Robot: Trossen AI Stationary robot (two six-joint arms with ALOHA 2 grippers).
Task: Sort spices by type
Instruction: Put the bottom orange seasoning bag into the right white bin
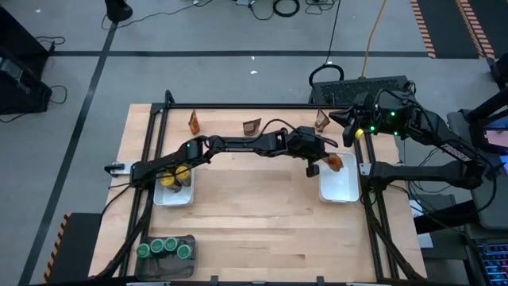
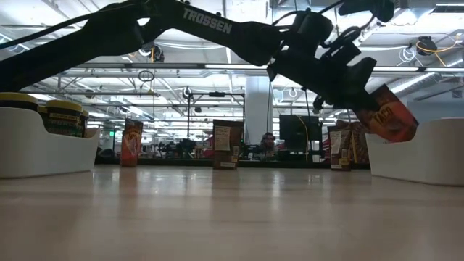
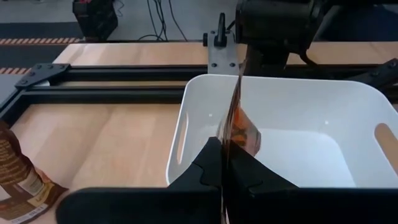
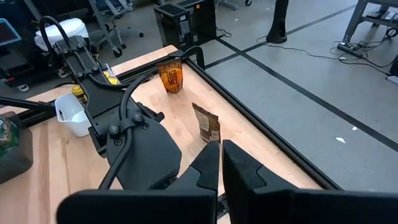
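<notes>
My left gripper (image 3: pixel 222 171) reaches across the table from the left and is shut on a brown-orange spice packet (image 2: pixel 388 116). It holds the packet over the left part of the right white tray (image 3: pixel 292 93). Three more packets stand upright along the far edge (image 1: pixel 193 121) (image 1: pixel 252 126) (image 1: pixel 321 120). Yellow-lidded jars (image 1: pixel 176 176) sit in the left white tray (image 1: pixel 173 196). Green-lidded jars (image 1: pixel 164 247) sit in the dark grey tray (image 1: pixel 189 238) at the near left. My right gripper (image 4: pixel 221 155) is shut on nothing, raised at the far right. My left gripper pinches the packet's flat faces (image 3: pixel 231 140) between its two fingers, at the end nearest the arm. The fingers slant downward from the table's left. The packet sticks out beyond the fingertips, tilted, its free end (image 2: pixel 402 127) lowest and clear of the tray.
A black frame rail (image 1: pixel 254 107) runs along the far edge behind the standing packets. Bare wooden tabletop (image 1: pixel 262 214) lies between the two white trays. The right arm's base and cables (image 1: pixel 397 119) stand at the middle of the table's right side.
</notes>
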